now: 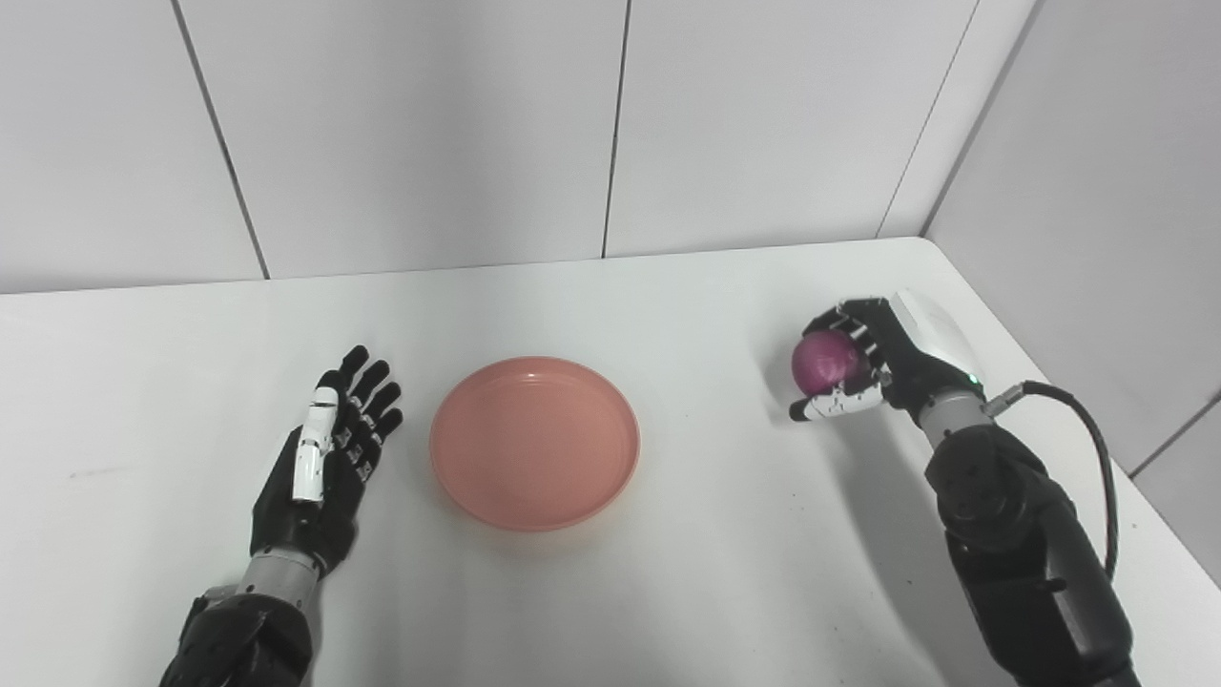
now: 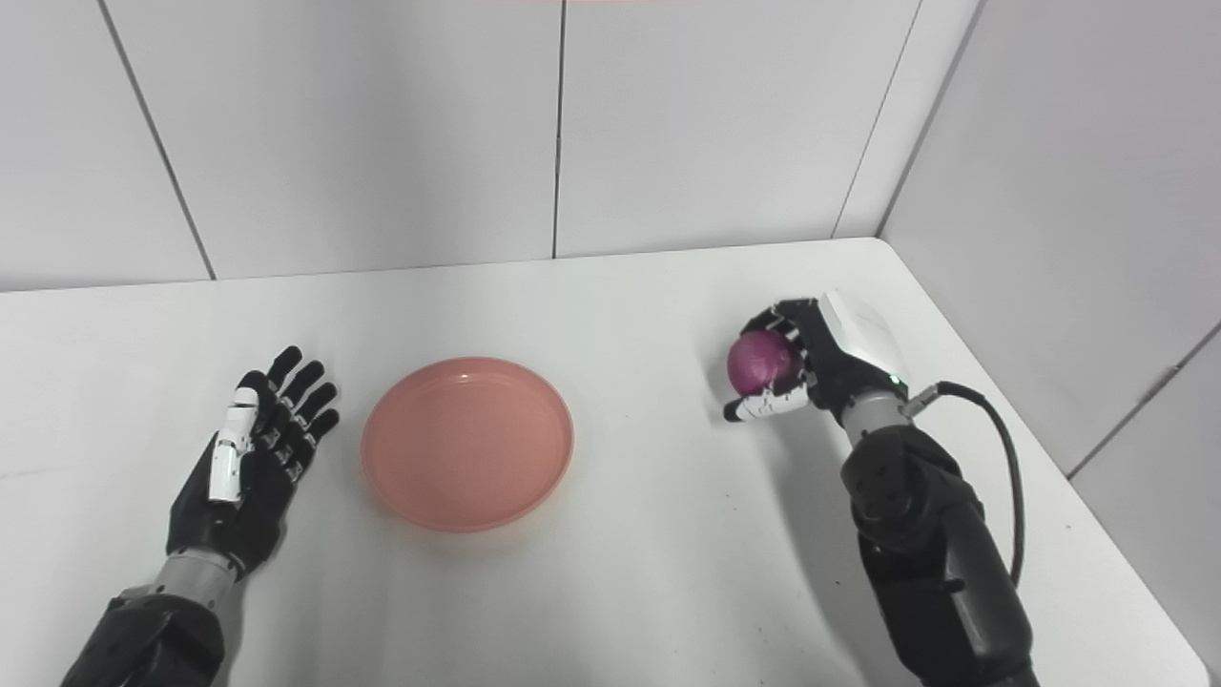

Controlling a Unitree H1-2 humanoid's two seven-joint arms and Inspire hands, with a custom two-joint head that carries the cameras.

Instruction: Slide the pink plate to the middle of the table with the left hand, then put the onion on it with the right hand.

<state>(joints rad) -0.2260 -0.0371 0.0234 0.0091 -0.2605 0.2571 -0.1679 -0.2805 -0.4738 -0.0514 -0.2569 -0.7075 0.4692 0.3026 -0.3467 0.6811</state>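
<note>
The pink plate (image 1: 534, 442) sits mid-tabletop (image 1: 668, 592) with nothing in it. My left hand (image 1: 329, 458) lies just beside its left rim, fingers spread, holding nothing. My right hand (image 1: 873, 367) grips the onion (image 1: 828, 364) near the right edge, well apart from the plate.

I can read no text, label, brand, number or sign anywhere in either eye view.
</note>
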